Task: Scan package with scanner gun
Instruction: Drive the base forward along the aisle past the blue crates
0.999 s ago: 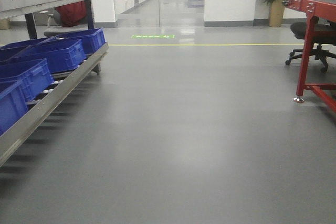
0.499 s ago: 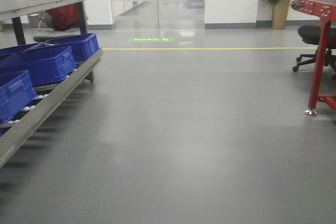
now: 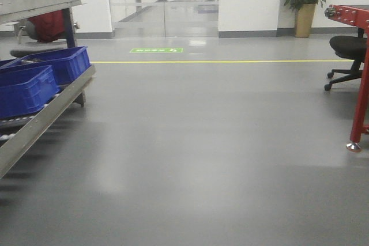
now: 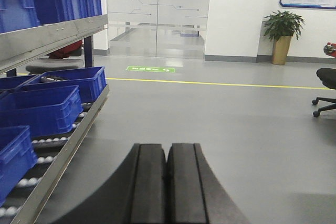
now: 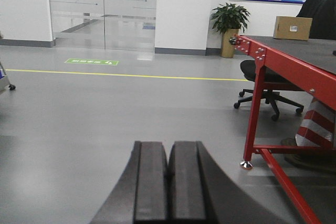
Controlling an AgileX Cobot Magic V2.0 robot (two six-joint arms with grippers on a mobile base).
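A tan cardboard package (image 5: 292,28) with a small white sticker stands far off on the black top of the red-framed table (image 5: 273,61), seen in the right wrist view. The scanner gun is out of view. My left gripper (image 4: 167,148) hangs over the grey floor beside the rack, its black fingers (image 4: 149,182) pressed together with nothing between them. My right gripper (image 5: 168,145) is also shut and empty, over the floor to the left of the table's leg (image 5: 254,121). Neither gripper shows in the front view.
A steel roller rack (image 3: 40,116) with blue crates (image 3: 26,87) runs along the left. The red table leg (image 3: 360,113) and an office chair (image 3: 349,56) stand at the right. Glass doors (image 3: 164,1), a potted plant (image 3: 304,1) and a yellow floor line (image 3: 213,61) lie ahead.
The view has moved forward across the floor. The rack has slid off to the left, the red table to the right, and the green floor sign sits nearer.
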